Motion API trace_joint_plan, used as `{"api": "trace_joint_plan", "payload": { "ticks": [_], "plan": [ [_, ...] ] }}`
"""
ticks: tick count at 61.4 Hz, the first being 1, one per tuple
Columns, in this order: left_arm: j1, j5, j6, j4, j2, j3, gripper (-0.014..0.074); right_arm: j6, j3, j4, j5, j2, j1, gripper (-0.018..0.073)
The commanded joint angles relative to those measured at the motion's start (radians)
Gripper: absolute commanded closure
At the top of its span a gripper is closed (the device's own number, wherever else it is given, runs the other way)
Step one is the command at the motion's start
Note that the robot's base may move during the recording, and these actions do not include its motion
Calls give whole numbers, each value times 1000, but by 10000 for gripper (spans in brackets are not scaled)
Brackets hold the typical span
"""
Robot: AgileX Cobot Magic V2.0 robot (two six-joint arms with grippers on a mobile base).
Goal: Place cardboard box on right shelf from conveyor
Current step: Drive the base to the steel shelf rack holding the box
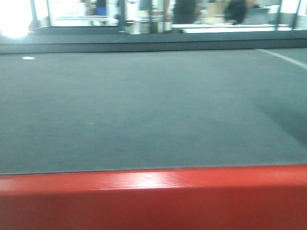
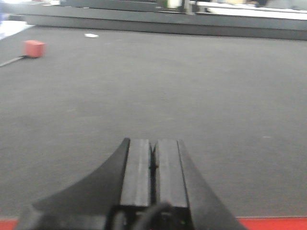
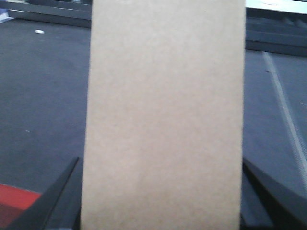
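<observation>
One cardboard box [image 3: 165,96] squeezed by the right claw [image 3: 160,163], left claw [image 2: 153,146] closed on nothing, one grey conveyor [image 1: 144,105], one small red block [image 2: 34,48] on it

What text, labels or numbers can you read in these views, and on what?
None readable.
Cardboard box: plain, no print on the face shown.
Belt and its red edge: unmarked.
Small red block: blurred, no text visible.
Background beyond the belt: too blurred to read.
</observation>
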Motion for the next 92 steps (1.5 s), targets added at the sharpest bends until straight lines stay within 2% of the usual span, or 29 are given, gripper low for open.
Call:
{"api": "trace_joint_plan", "payload": {
  "ticks": [1,92],
  "plan": [
    [-8,-85,0,-6,-10,6,713,-9,-25,1,-94,14,-6,412],
    [-8,-85,0,-6,-10,6,712,-9,-25,1,-94,14,-6,412]
  ]
}}
